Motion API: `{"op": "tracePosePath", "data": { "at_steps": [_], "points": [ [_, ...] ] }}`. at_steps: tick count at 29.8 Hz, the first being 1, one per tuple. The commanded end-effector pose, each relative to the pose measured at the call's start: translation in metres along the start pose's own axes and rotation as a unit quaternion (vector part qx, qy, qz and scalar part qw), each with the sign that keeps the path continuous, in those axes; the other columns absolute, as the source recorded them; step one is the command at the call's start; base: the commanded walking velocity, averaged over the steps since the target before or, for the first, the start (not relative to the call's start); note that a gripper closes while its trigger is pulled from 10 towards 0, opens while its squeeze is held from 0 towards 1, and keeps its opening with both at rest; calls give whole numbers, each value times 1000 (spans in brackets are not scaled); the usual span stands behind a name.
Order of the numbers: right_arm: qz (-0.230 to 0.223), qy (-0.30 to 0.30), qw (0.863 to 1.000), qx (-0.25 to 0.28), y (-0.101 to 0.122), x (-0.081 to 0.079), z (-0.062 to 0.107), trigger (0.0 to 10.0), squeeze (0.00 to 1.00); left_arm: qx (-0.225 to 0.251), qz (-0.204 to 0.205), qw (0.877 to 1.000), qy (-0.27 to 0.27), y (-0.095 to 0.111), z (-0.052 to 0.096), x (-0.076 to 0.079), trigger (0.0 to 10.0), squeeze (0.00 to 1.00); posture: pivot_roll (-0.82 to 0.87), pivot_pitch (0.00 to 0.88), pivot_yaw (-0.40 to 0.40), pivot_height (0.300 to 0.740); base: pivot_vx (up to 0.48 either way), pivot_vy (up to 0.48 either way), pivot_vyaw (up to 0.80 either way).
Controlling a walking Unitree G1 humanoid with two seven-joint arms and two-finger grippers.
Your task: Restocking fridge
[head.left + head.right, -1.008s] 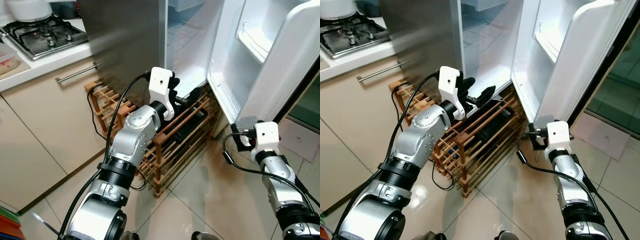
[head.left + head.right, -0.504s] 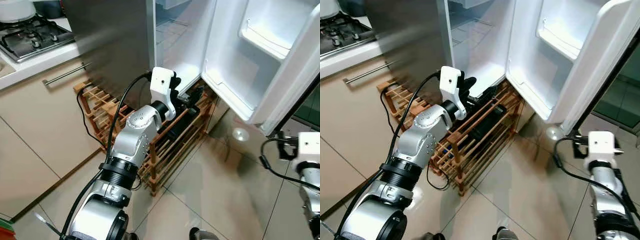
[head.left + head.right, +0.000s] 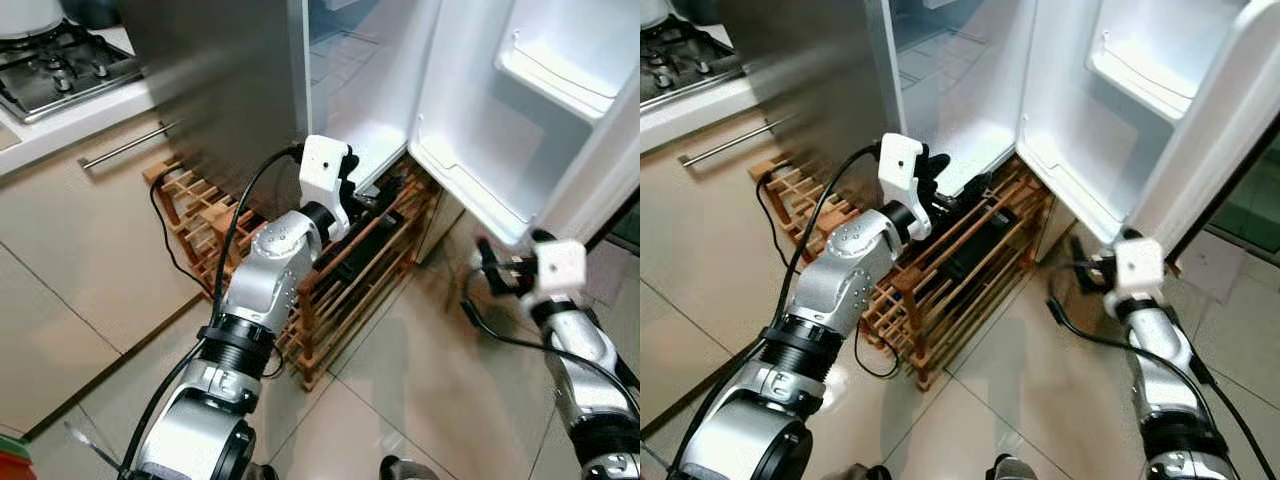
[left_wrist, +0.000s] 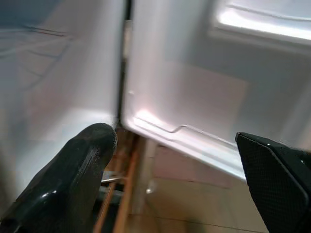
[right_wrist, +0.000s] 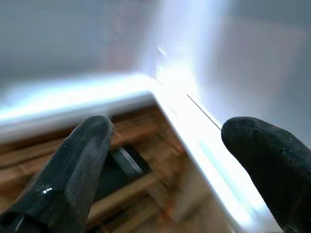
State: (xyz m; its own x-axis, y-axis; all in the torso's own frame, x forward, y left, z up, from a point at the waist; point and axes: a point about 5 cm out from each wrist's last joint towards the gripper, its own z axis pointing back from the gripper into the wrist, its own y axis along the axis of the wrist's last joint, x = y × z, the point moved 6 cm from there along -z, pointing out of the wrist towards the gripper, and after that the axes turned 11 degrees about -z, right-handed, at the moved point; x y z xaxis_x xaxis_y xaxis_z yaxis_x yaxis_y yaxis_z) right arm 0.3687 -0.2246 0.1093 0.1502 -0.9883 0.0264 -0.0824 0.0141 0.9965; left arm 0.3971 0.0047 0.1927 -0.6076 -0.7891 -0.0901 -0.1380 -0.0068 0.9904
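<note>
At upper left, a gas hob (image 3: 65, 65) sits on the counter (image 3: 60, 135). Right of it stands the fridge (image 3: 230, 90), its white door (image 3: 520, 120) swung wide at upper right. At centre, the left hand (image 3: 375, 195) hovers over a wooden rack (image 3: 330, 270) below the fridge's open bottom edge; its fingers (image 4: 73, 179) are spread wide and hold nothing. At lower right, the right hand (image 3: 490, 270) sits just under the door's lower corner, fingers (image 5: 73, 170) likewise parted and empty, though that view is blurred. Tiled floor (image 3: 420, 400) lies below.
</note>
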Motion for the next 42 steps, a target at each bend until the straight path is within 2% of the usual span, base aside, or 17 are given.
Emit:
{"op": "tracePosePath", "data": {
  "at_steps": [1, 5, 9, 14, 17, 19, 23, 24, 25, 28, 29, 30, 35, 36, 39, 40, 42],
  "points": [
    [1, 6, 1000, 4, 6, -1, -6, 10000, 0, -11, -5, 1000, 15, -5, 1, -7, 10000, 0, -105, 27, 36, 740, 0, 0, 0],
    [18, -27, 999, 4, 12, 15, -14, 10000, 0, -17, 2, 999, 29, -8, 2, -14, 10000, 0, -99, 24, 34, 740, 0, 0, 0],
    [24, -48, 999, 3, 20, 30, -20, 10000, 0, -19, -12, 999, 33, -10, 3, -17, 10000, 0, -96, 29, 34, 740, 0, 0, 0],
    [27, -59, 998, 3, 22, 38, -21, 10000, 0, -22, -16, 999, 34, -13, 3, -16, 10000, 0, -97, 34, 32, 740, 0, 0, 0],
    [29, -76, 997, 6, 26, 49, -19, 10000, 0, -23, -14, 999, 34, -14, 2, -16, 10000, 0, -100, 42, 32, 740, 0, 0, 0],
    [35, -96, 995, 4, 26, 63, -13, 10000, 0, -24, -15, 999, 34, -15, 2, -16, 10000, 0, -101, 51, 34, 740, 0, 0, 0],
    [37, -113, 993, 3, 27, 75, -6, 10000, 0, -25, -15, 999, 33, -15, 3, -15, 10000, 0, -104, 64, 39, 740, 0, 0, 0],
    [39, -123, 992, 1, 27, 81, -3, 10000, 0, -26, -15, 999, 32, -16, 3, -14, 10000, 0, -105, 68, 42, 740, 0, 0, 0],
    [44, -145, 988, -2, 27, 95, 3, 10000, 0, -28, -15, 999, 30, -17, 4, -13, 10000, 0, -105, 73, 45, 740, 0, 0, 0],
    [46, -171, 984, -8, 28, 112, 11, 10000, 0, -29, -15, 999, 28, -18, 4, -12, 10000, 0, -106, 77, 48, 740, 0, 0, 0],
    [56, -205, 977, -20, 28, 132, 22, 10000, 0, -29, -16, 999, 25, -19, 4, -11, 10000, 0, -108, 78, 49, 740, 0, 0, 0],
    [56, -205, 977, -20, 28, 132, 22, 10000, 0, -29, -16, 999, 25, -19, 4, -11, 10000, 0, -108, 78, 49, 740, 0, 0, 0],
    [86, -296, 951, -27, 43, 179, 48, 10000, 0, -32, -18, 999, 25, -20, 4, -12, 10000, 0, -106, 75, 45, 740, 0, 0, 0],
    [88, -302, 949, -24, 46, 183, 50, 10000, 0, -32, -19, 999, 25, -20, 5, -13, 10000, 0, -107, 72, 45, 740, 0, 0, 0],
    [91, -282, 955, -2, 53, 175, 44, 10000, 0, -34, -17, 999, 27, -22, 6, -14, 10000, 0, -108, 57, 47, 740, 0, 0, 0],
    [79, -254, 964, 2, 48, 160, 35, 10000, 0, -36, -17, 999, 28, -23, 5, -14, 10000, 0, -109, 43, 42, 740, 0, 0, 0],
    [74, -242, 967, 5, 46, 153, 31, 10000, 0, -36, -17, 999, 28, -24, 5, -14, 10000, 0, -109, 43, 42, 740, 0, 0, 0]
  ]
}}
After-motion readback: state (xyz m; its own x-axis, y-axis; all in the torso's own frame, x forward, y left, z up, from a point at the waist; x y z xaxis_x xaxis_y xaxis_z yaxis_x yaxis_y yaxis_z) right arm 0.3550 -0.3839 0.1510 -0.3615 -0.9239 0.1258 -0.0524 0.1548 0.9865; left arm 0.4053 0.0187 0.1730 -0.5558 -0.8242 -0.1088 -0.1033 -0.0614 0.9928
